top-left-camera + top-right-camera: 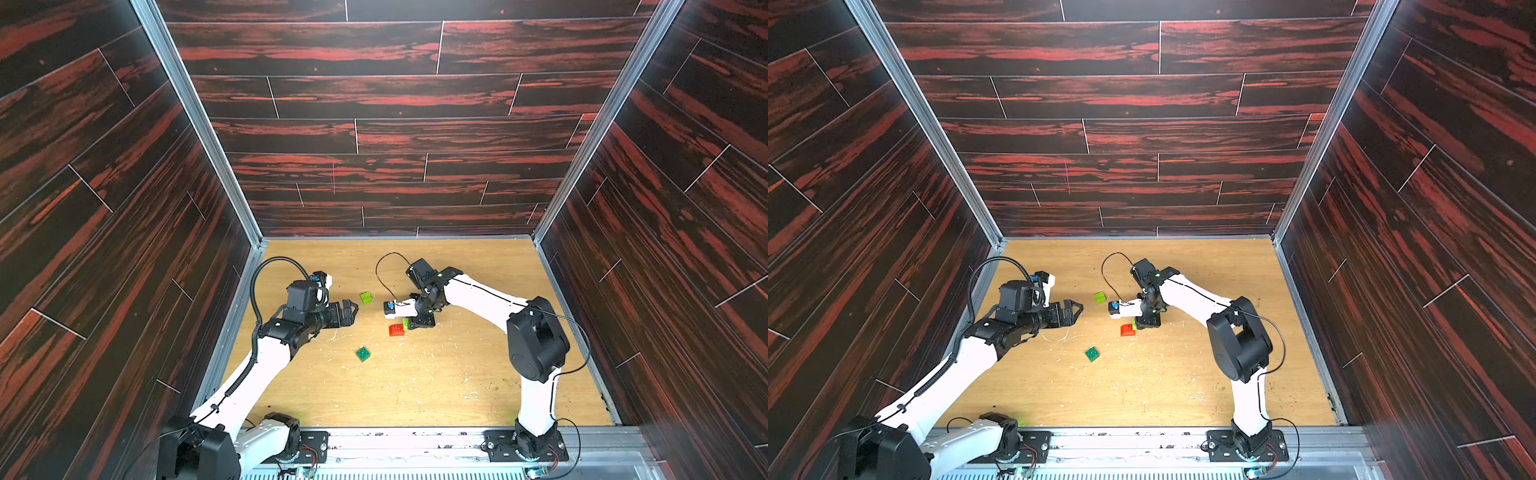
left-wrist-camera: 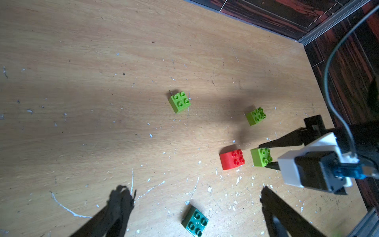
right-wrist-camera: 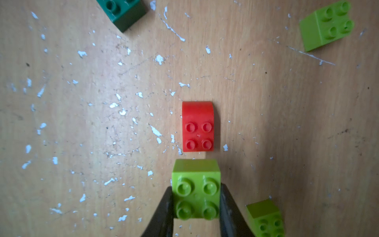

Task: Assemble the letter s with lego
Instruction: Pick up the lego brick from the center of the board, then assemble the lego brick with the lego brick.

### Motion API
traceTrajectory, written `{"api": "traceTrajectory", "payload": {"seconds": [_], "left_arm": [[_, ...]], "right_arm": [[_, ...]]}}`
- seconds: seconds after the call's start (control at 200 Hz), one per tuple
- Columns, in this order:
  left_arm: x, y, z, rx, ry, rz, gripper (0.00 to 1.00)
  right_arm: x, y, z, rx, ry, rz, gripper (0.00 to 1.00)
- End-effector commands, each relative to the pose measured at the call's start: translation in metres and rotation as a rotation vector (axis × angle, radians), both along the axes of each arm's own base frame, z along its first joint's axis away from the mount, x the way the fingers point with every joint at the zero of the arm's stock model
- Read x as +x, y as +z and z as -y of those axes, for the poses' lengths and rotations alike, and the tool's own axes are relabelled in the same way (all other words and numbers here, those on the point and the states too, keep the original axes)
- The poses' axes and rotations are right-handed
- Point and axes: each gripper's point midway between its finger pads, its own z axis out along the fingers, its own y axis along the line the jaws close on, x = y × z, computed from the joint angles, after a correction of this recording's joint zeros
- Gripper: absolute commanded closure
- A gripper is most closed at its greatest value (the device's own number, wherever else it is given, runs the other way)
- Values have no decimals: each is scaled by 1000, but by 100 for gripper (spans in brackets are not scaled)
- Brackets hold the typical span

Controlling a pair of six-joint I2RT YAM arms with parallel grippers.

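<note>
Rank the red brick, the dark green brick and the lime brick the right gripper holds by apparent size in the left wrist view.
1. dark green brick, though it lies nearest this camera.
2. red brick.
3. held lime brick, only slightly smaller than the red.

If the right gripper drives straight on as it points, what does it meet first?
Likely the red brick, just ahead of the lime brick the right gripper holds; its height is unclear.
</note>
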Motion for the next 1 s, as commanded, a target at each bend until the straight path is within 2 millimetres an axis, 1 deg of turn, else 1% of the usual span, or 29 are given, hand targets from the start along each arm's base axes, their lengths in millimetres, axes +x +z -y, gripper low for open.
{"api": "traceTrajectory", "payload": {"seconds": [0.0,0.11,0.276,0.456,0.616,0.777,0.992], "left_arm": [[-5,-3,-3,25,-3,-5,0],[-4,-3,-3,27,-5,-5,0],[-4,-4,-3,27,-5,-6,0],[-5,-4,-4,36,-3,-4,0],[-5,-5,-4,37,-4,-7,0],[-5,-4,-4,36,-5,-5,0],[-6,-4,-4,37,-7,-5,0]], "right_arm": [[-4,-14,-6,-22,54,-34,84],[-1,-20,-7,-34,61,-44,83],[0,-22,-12,-34,55,-96,85],[-2,-32,-8,-69,41,-120,86],[-1,-32,-6,-64,44,-96,87],[-1,-39,-4,-86,44,-95,87],[0,-41,-3,-102,40,-89,87]]}}
